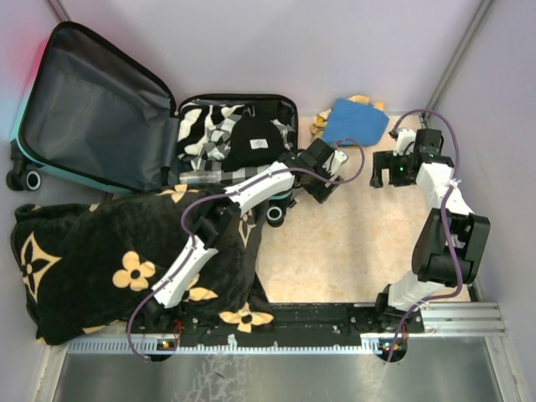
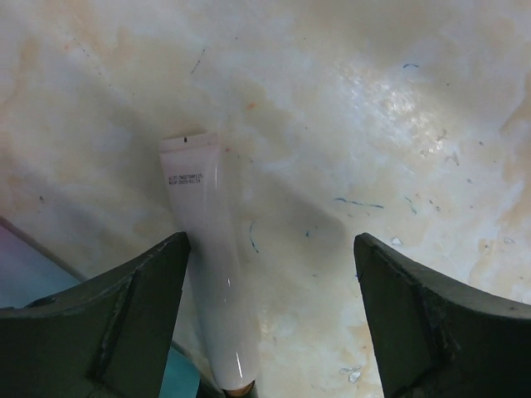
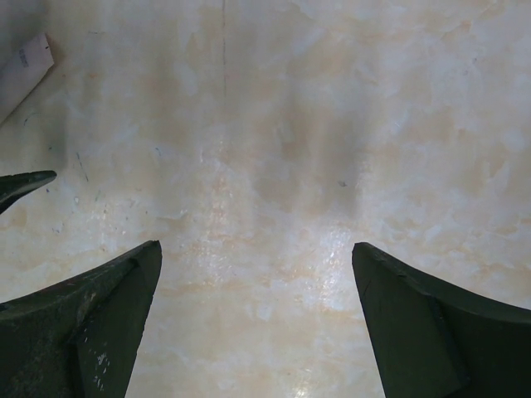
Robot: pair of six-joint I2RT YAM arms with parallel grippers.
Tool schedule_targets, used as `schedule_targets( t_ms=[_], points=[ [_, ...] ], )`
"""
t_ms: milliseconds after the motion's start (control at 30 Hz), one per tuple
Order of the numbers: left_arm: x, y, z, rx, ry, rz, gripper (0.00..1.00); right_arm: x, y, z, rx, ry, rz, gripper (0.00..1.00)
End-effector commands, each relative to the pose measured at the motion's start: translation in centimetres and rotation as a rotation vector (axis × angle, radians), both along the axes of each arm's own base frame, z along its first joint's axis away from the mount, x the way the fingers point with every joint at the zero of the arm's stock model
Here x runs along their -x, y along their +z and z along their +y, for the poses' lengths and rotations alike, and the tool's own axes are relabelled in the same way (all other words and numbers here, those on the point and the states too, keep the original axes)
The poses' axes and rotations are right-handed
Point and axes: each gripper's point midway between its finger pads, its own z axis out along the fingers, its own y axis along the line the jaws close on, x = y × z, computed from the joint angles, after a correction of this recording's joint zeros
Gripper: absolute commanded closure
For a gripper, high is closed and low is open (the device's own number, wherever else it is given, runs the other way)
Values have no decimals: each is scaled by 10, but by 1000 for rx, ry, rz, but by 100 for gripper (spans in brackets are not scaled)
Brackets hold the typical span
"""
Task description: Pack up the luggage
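Note:
The luggage point(image 1: 92, 109) lies open at the back left, its grey-lined lid tilted up. Its base half point(image 1: 289, 113) holds black-and-white clothes and a black hat. My left gripper point(image 1: 333, 170) is just right of the suitcase, open, low over the table. In the left wrist view a white tube point(image 2: 203, 240) lies on the table between the open fingers point(image 2: 272, 240), close against the left finger point(image 2: 141, 307). My right gripper point(image 1: 379, 172) is open and empty point(image 3: 255, 246) over bare table, facing the left one.
A big black blanket with tan flowers point(image 1: 126, 260) covers the near left. A blue cloth point(image 1: 356, 121) and something yellow point(image 1: 321, 126) lie at the back. The tube's end point(image 3: 25, 66) shows at the top left of the right wrist view.

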Motion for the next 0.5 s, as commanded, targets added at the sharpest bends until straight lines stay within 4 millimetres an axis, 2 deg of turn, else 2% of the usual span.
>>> schedule_targets(
  t_ms=[0, 100, 167, 233, 333, 467],
  points=[
    [-7, -28, 25, -116, 117, -4, 15, -1, 21, 3, -20, 17, -70, 3],
    [-3, -42, 34, -163, 119, 20, 17, -2, 22, 6, -31, 24, -73, 3],
    [11, -45, 26, -134, 55, 80, 20, -2, 22, 6, -33, 25, -74, 3],
    [27, -40, 14, -73, -21, 146, 27, -3, 23, 5, -28, 25, -78, 3],
    [47, -26, -2, 5, -130, 194, 43, -4, 24, 4, -26, 23, -80, 3],
    [62, -13, -8, 48, -217, 189, 55, -4, 24, 4, -24, 25, -79, 3]
  ],
)
